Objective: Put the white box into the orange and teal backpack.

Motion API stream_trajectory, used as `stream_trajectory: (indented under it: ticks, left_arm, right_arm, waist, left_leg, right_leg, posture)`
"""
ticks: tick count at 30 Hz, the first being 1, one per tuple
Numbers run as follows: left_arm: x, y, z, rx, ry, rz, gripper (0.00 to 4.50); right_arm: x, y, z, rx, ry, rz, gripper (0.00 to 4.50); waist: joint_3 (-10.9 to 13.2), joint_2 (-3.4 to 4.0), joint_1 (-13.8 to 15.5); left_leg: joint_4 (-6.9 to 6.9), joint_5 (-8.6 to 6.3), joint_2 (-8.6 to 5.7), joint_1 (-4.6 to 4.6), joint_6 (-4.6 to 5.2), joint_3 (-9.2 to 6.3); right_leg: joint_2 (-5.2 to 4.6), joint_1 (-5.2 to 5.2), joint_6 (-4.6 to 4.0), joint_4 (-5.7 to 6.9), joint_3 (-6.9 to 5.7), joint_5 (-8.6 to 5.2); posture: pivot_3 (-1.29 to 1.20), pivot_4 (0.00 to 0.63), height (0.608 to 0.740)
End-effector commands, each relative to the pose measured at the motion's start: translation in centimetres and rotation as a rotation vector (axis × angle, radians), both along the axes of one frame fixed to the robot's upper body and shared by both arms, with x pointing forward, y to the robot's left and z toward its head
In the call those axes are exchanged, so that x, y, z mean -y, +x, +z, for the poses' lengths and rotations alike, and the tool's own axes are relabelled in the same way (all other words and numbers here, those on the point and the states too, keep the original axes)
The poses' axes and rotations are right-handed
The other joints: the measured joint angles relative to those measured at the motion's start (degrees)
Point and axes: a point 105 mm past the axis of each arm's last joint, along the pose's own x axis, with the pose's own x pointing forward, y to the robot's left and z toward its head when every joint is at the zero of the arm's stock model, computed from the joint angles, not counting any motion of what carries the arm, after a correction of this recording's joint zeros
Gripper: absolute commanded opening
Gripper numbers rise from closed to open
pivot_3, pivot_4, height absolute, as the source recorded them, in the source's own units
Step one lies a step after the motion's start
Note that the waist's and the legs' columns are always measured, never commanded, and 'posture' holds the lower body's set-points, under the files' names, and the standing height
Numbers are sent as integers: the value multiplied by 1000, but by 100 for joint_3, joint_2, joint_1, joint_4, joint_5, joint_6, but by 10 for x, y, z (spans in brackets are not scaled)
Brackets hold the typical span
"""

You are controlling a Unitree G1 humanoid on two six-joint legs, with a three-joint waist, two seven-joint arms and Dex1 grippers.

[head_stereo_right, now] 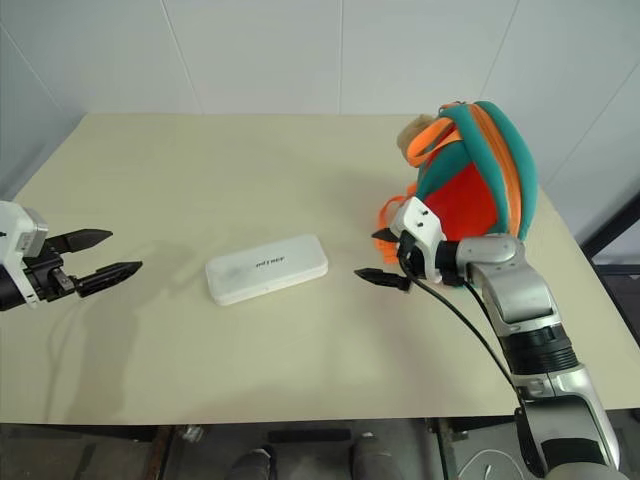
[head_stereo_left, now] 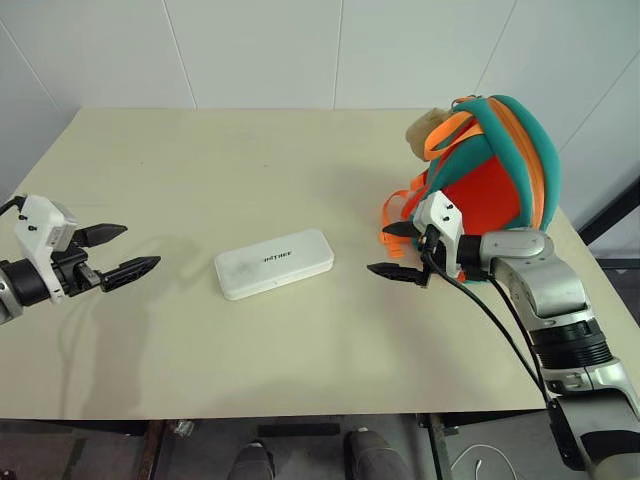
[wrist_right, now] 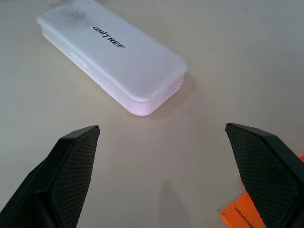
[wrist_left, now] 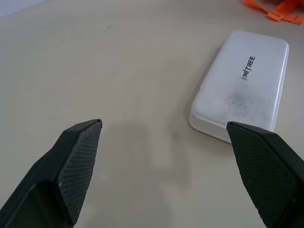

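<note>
Both wide-open, empty grippers, left and right, flank white box mid-table.

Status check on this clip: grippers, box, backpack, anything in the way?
Left gripper and right gripper open, empty. White box flat on table between them, untouched. Backpack beside right gripper. Nothing in the way.

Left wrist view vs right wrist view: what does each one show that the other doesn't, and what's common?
Left wrist view alone: the left gripper, open. Right wrist view alone: the right gripper, open, plus an orange strap end partly behind one finger. Both: the box lying flat on the beige table, apart from either gripper, its dark UNITREE lettering facing up, and orange straps at the picture's edge.
</note>
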Motion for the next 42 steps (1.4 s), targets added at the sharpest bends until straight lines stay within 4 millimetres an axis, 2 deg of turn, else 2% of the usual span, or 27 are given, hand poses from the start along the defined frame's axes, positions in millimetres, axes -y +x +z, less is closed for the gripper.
stream_trajectory:
  ticks: [1,6,11,18,19,21,23,29,33,34,38,42]
  left_arm:
    - [-2,-2,10,36,11,-1,4500]
    - [8,0,2,13,-11,-40,4500]
    - [8,6,5,28,-14,-40,4500]
    - [14,5,2,40,-24,-56,4500]
    - [13,5,3,50,-8,-52,4313]
    - [10,6,3,63,3,-30,3964]
    - [12,4,0,43,8,-50,3384]
    - [11,7,-1,35,-3,-49,1485]
    - [18,9,-7,-8,-47,-25,207]
    - [20,7,-10,-23,-57,-24,24]
    - [22,5,-19,-67,-118,9,24]
    - [32,4,-43,-158,-208,32,24]
  right_arm:
    - [-6,-9,16,46,29,31,4479]
    - [-4,-9,9,30,28,1,4479]
    - [-12,-9,14,37,43,5,4479]
    - [-17,-6,17,47,40,-2,4479]
    - [-18,-5,17,51,40,-5,4496]
    - [-16,4,18,101,30,-50,4105]
    - [-19,4,17,98,30,-50,3578]
    - [-23,7,14,91,35,-63,1525]
    - [-26,15,8,98,27,-89,173]
    - [-27,17,7,99,28,-97,8]
    - [-34,27,2,107,23,-131,8]
    - [-40,43,-7,127,-20,-179,8]
  waist:
    - [0,0,-3]
    - [0,0,6]
    - [0,0,10]
    - [0,0,-3]
    - [0,0,0]
    - [0,-1,-1]
    - [0,0,0]
    - [0,0,-3]
    - [0,0,-4]
    - [0,-1,-3]
    - [0,0,-12]
    - [-1,-1,-15]
  left_leg:
    - [0,0,0,0,0,0]
    - [-1,0,1,0,0,0]
    - [4,0,1,0,0,0]
    - [2,0,1,0,0,0]
    - [2,0,1,0,0,0]
    - [2,0,1,0,0,0]
    - [4,0,1,0,0,0]
    - [3,0,1,0,0,0]
    - [4,0,1,0,0,0]
    - [4,0,1,0,0,0]
    - [3,0,1,0,0,0]
    - [7,0,1,2,0,0]
  right_leg:
    - [0,0,0,0,0,0]
    - [1,0,0,0,0,0]
    - [1,1,0,3,0,0]
    - [1,0,0,3,1,0]
    - [1,0,0,3,1,0]
    - [1,1,0,3,1,0]
    - [1,0,0,4,1,0]
    - [1,0,0,4,1,0]
    - [1,1,0,5,1,0]
    - [1,1,1,6,1,0]
    - [1,0,0,8,2,0]
    - [1,1,0,9,2,1]
  posture:
    - [0,150,740]
    - [0,150,740]
    - [0,150,740]
    - [0,150,740]
    - [0,150,740]
    - [0,150,740]
    - [0,150,740]
    - [0,150,740]
    - [0,150,740]
    - [0,150,740]
    - [0,150,740]
    - [0,150,740]
